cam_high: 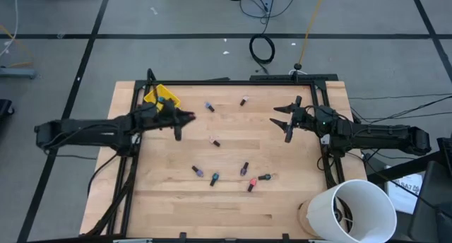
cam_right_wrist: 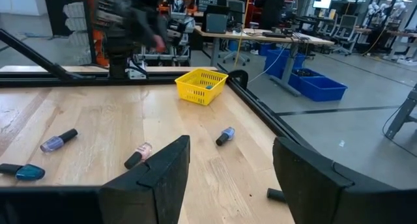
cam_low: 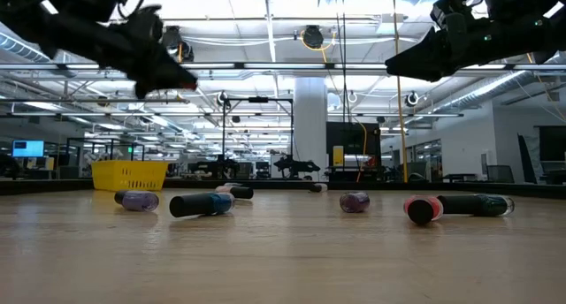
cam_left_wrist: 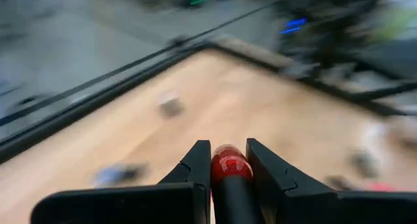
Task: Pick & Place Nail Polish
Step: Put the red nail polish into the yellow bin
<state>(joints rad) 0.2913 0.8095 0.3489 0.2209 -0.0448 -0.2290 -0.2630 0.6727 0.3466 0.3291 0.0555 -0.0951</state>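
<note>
My left gripper (cam_high: 185, 116) is above the table's far left part, just right of the small yellow bin (cam_high: 162, 97), and is shut on a red nail polish bottle (cam_left_wrist: 228, 167). My right gripper (cam_high: 282, 120) hovers open and empty over the far right part; its own view shows the wide gap between its fingers (cam_right_wrist: 228, 178). Several other small bottles lie on their sides on the wood: two near the far edge (cam_high: 210, 107) (cam_high: 244, 101), one in the middle (cam_high: 215, 141), and a cluster toward the near side (cam_high: 244, 169). My left gripper pinches the red bottle between its two fingers (cam_left_wrist: 195, 164). The bottle lies along the fingers, its red glass end (cam_left_wrist: 229, 160) sticking out forward and its dark cap (cam_left_wrist: 233, 199) back between them. The fingers are about level, pointing toward the table's right. The bottle is lifted clear of the table.
A black frame (cam_high: 321, 95) runs along the table's far and side edges. A white bucket (cam_high: 353, 211) stands at the near right corner. The yellow bin also shows in the right wrist view (cam_right_wrist: 202, 85), with bottles (cam_right_wrist: 225, 135) (cam_right_wrist: 137, 155) lying in front of it.
</note>
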